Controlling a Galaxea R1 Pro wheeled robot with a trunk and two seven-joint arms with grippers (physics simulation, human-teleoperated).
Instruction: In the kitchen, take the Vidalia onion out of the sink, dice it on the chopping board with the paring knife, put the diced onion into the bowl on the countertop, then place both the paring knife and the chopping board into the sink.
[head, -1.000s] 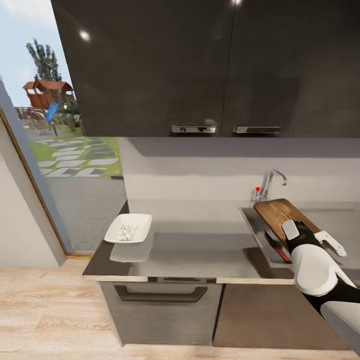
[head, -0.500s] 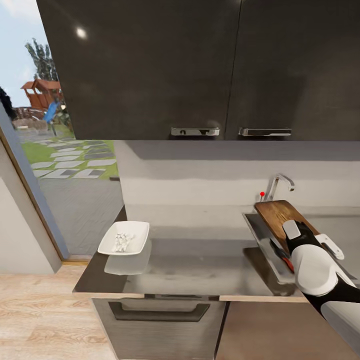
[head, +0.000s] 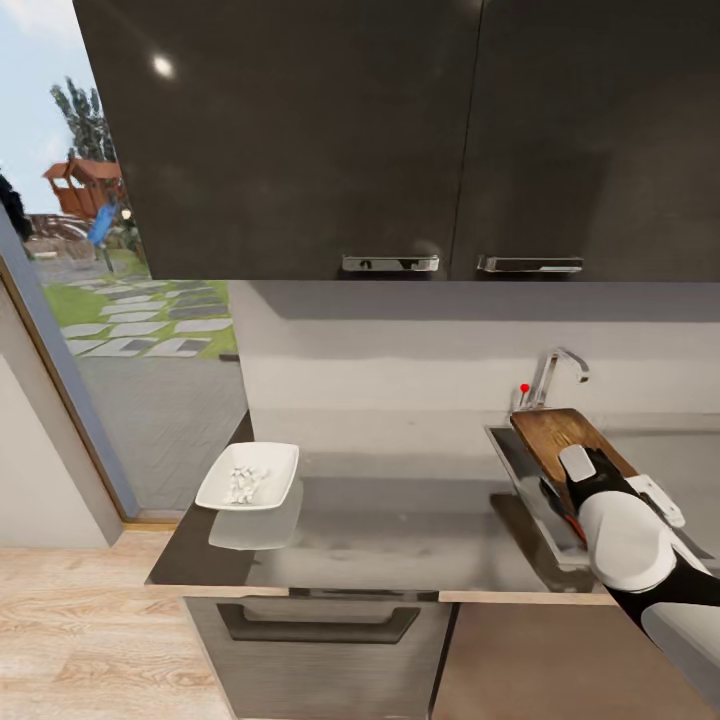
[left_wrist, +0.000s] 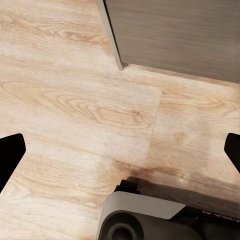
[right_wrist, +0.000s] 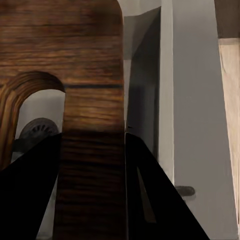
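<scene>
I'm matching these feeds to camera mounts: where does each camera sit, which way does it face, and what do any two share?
Head view: on the robot's head, facing forward and down at the countertop, bowl, sink and tap; the right arm shows.
Left wrist view: on the left arm, facing the wooden floor and a cabinet corner; dark fingertips at the edges.
Right wrist view: on the right arm, looking along fingers clamping the chopping board over the sink.
Shared: head and right wrist views show the board and sink.
</scene>
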